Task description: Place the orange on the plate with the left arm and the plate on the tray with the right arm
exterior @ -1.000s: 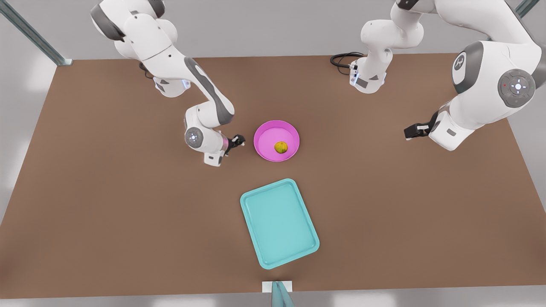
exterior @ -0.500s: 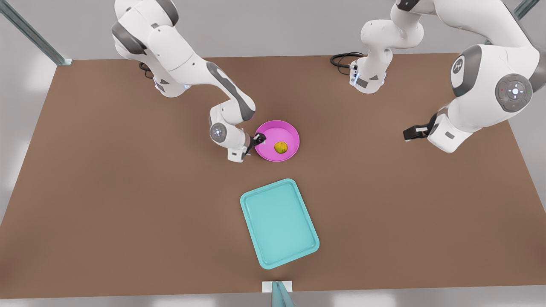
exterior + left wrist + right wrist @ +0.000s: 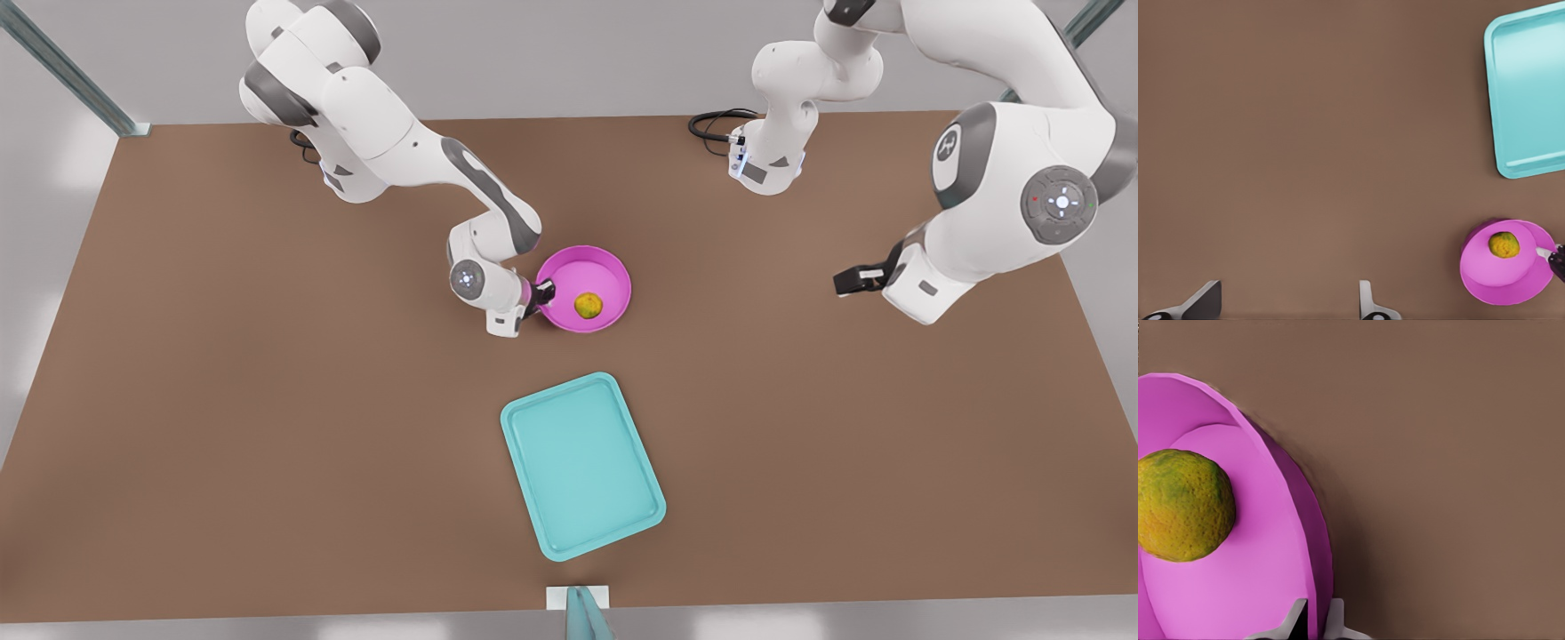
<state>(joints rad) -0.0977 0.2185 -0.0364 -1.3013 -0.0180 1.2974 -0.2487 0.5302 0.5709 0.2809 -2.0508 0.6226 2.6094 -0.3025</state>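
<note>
brown and bare, the desk point(image 3: 222, 400) runs wide under two white arms, with grey wall behind.

the right pincer point(image 3: 540, 293) is at the plate point(image 3: 605, 271), on the edge toward the front view's left; in the right wrist view its fingers point(image 3: 1295, 623) are pinched on the raised rim point(image 3: 1313, 540), one inside and one outside. the plate looks tipped, that gripped side a little higher, though i can't be sure it is fully off the desk. the orange point(image 3: 588, 305) sits inside the dish, so the first half of the job seems done and the carry to the tray point(image 3: 582, 464) is the step in hand.

the left pincer point(image 3: 851, 281) waits well off toward the front view's right, its fingers point(image 3: 1368, 303) spread wide with nothing between them.

next, i'd guess the plate needs lifting level and slow, then moving toward the tray, which lies near it on the desk and holds nothing. the orange is round and loose, so a tilt could roll it out.
</note>
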